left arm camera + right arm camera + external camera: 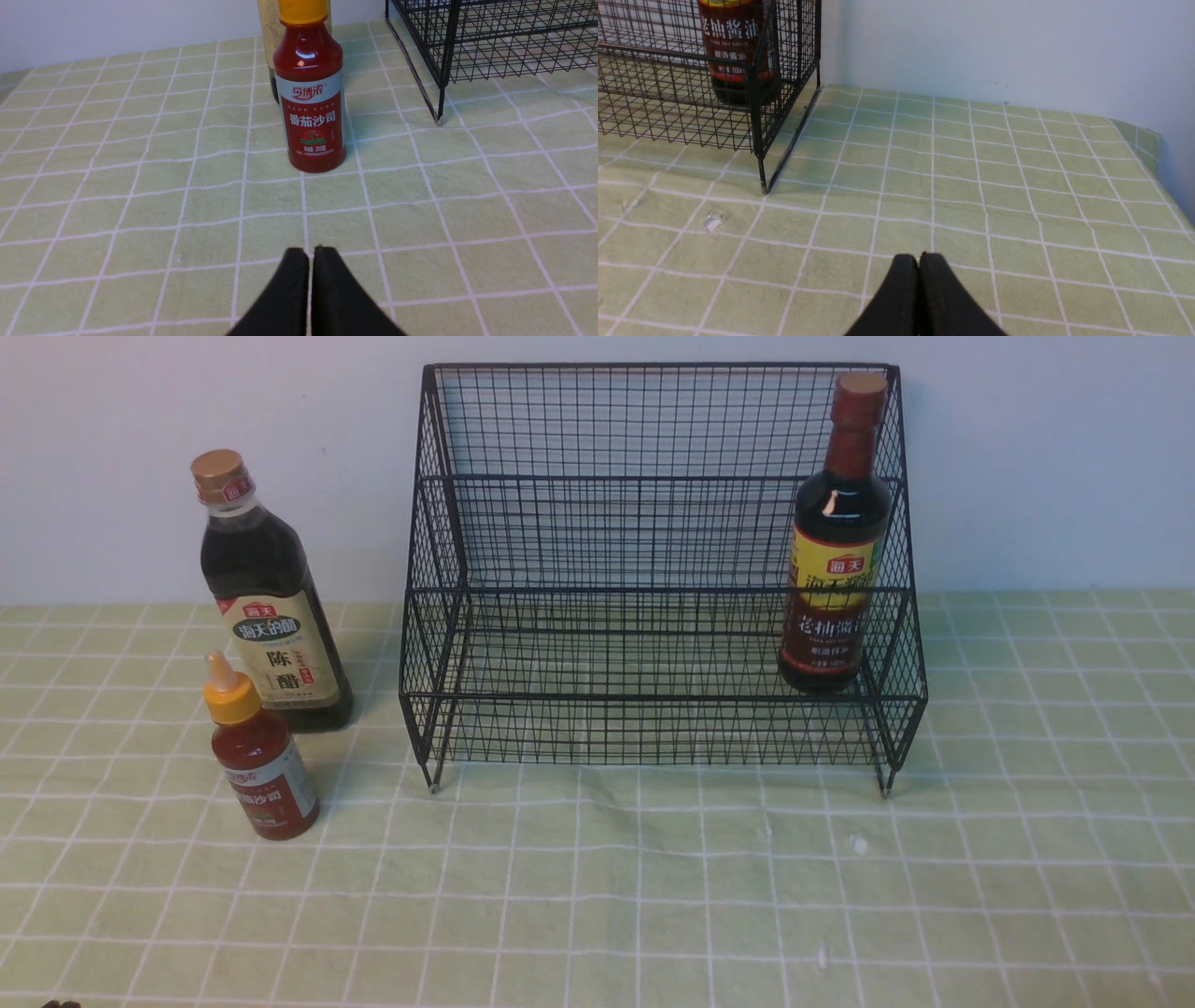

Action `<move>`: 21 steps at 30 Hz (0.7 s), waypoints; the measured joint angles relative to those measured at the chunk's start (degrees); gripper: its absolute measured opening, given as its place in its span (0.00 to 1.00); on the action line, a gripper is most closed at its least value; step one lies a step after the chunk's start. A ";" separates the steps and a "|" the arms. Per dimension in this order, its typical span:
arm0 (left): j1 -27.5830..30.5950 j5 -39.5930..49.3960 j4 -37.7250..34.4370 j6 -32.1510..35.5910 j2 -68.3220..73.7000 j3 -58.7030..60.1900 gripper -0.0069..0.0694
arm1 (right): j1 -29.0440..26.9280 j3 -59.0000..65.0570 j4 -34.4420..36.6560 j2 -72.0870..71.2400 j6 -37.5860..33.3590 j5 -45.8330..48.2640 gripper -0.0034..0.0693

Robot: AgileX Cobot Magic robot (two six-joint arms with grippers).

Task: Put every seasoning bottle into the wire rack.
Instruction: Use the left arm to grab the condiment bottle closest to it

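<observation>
The black wire rack [653, 523] stands at the back of the table. Inside it, on the lower tier at the right end, stands the tall dark bottle with brown-red cap and yellow-red label [836, 551], seen through the mesh as the same bottle [738, 51]. Left of the rack on the cloth stand the tall dark bottle with gold cap [271, 607] and, in front of it, the small red bottle with yellow nozzle cap [261, 765]. My left gripper [310, 254] is shut and empty, a short way before the red bottle [312, 102]. My right gripper [919, 259] is shut and empty over bare cloth.
A green checked cloth [653, 896] covers the table. A pale wall rises right behind the rack. The table's right edge [1157, 154] shows in the right wrist view. The rack's foot [438, 120] stands to the right of the red bottle.
</observation>
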 joint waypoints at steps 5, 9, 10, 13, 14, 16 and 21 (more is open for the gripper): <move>0.00 0.00 0.00 0.00 0.00 0.00 0.08 | 0.00 0.00 0.04 0.00 0.00 0.00 0.03; 0.00 -0.13 0.32 0.00 0.00 0.00 0.08 | 0.00 0.00 0.04 0.00 0.00 0.00 0.03; 0.00 -0.61 0.44 -0.08 0.00 0.00 0.08 | 0.00 0.00 0.04 0.00 0.00 0.00 0.03; 0.00 -5.02 -1.81 -2.62 0.00 0.12 0.08 | 0.00 0.00 0.04 0.00 0.00 0.00 0.03; 0.00 -6.37 -2.61 -3.66 0.00 0.12 0.08 | 0.00 0.00 0.04 0.00 0.00 0.00 0.03; 0.00 -12.57 -4.85 -5.53 0.00 0.12 0.08 | 0.00 0.00 0.04 0.00 0.00 0.00 0.03; 0.00 -27.61 -7.38 -8.77 0.00 0.12 0.08 | 0.00 0.00 0.04 0.00 0.00 0.00 0.03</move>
